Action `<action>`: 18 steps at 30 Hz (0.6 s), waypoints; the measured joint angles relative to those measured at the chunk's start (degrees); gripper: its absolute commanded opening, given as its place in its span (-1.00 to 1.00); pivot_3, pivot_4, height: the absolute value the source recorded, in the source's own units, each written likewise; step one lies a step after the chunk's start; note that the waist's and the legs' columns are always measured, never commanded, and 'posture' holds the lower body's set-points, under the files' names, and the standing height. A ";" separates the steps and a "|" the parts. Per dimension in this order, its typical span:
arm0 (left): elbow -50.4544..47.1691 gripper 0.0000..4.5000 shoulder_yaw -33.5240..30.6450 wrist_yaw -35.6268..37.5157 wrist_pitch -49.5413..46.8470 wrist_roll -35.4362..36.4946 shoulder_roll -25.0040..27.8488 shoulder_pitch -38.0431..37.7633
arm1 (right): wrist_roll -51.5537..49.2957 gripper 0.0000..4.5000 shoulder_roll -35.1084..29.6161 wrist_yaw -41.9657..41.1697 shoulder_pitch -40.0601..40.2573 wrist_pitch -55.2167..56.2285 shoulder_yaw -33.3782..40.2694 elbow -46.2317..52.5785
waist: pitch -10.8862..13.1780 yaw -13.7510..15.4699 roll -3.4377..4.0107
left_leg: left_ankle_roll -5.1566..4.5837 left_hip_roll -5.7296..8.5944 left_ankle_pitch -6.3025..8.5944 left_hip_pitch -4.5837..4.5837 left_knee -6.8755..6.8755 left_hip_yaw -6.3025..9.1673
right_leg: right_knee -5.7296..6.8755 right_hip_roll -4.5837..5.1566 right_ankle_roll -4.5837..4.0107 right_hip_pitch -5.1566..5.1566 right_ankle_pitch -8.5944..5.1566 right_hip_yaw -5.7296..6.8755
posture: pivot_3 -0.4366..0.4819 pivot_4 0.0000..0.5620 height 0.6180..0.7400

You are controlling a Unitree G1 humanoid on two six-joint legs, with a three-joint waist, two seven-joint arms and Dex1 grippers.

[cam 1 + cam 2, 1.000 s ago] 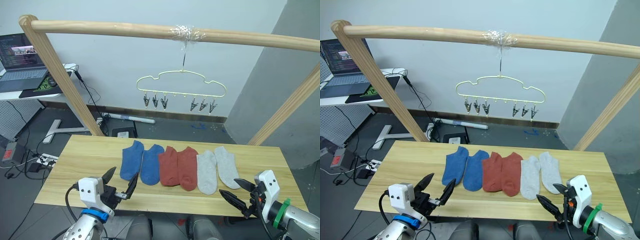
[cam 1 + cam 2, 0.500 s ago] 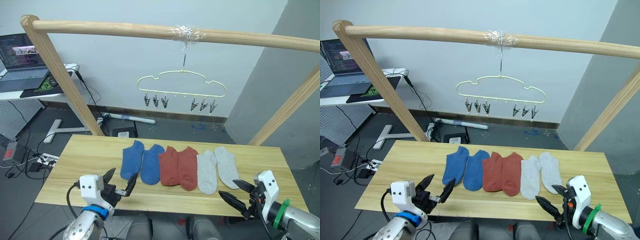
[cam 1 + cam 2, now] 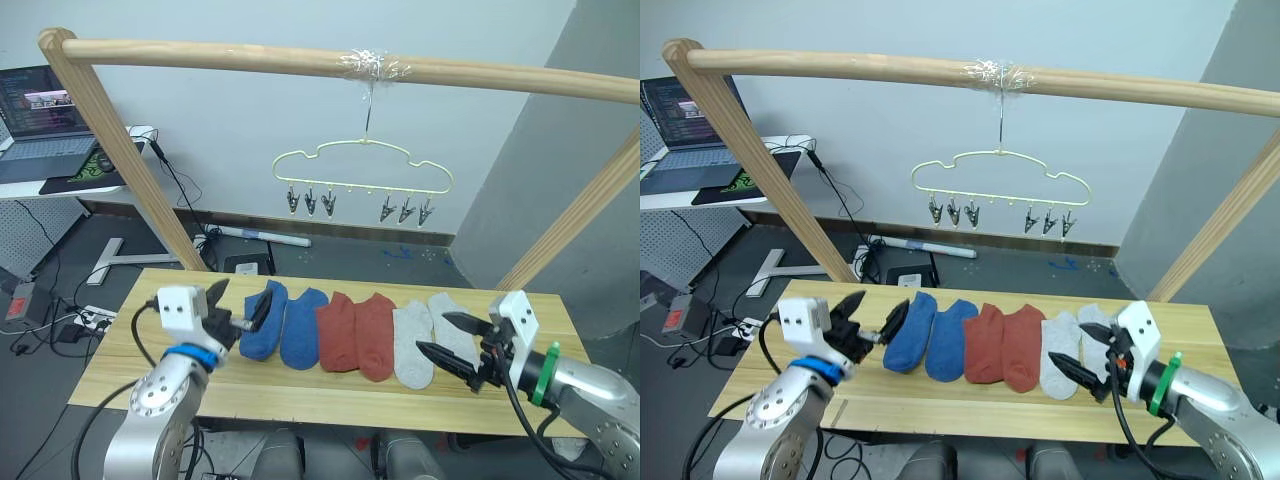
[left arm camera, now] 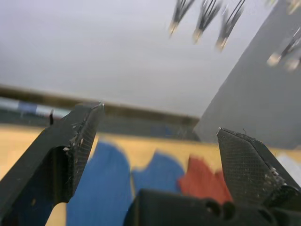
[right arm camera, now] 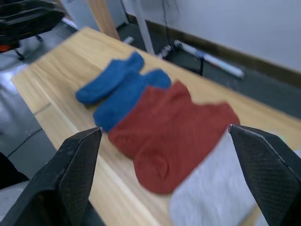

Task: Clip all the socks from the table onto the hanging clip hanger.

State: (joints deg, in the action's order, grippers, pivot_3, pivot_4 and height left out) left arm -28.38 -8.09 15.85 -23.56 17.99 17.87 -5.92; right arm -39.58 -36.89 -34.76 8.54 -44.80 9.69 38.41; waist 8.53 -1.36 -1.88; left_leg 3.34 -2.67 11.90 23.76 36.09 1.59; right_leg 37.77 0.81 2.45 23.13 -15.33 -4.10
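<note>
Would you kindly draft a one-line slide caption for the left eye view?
Open left gripper and right gripper flank six socks on the table beneath the empty clip hanger.

Six socks lie side by side in a row across the table; the clip hanger hangs above, behind them.

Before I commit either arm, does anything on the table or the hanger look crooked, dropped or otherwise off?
Nothing stands out. The six socks lie flat in a tidy row on the table, blue, red, then grey. The clip hanger hangs level from the pole, its clips empty. Left gripper and right gripper are both open, holding nothing.
</note>
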 measured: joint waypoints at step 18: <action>16.07 0.35 5.31 -2.84 0.35 -6.48 -2.51 21.07 | -2.67 1.00 -0.95 1.48 -24.71 -7.31 -4.32 -1.55 | 1.42 -0.19 -0.11 | -0.01 -0.02 -0.01 0.03 0.01 0.11 | 0.16 -0.10 0.40 0.05 0.21 -0.01 | -0.05 -0.31 1.00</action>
State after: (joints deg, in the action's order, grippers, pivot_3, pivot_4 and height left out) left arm -12.31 -2.78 13.01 -23.21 11.51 15.36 15.14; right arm -42.25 -37.84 -33.28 -16.18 -52.11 5.37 36.86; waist 9.94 -1.55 -1.99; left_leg 3.33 -2.69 11.88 23.79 36.09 1.70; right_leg 37.94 0.71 2.85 23.19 -15.13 -4.11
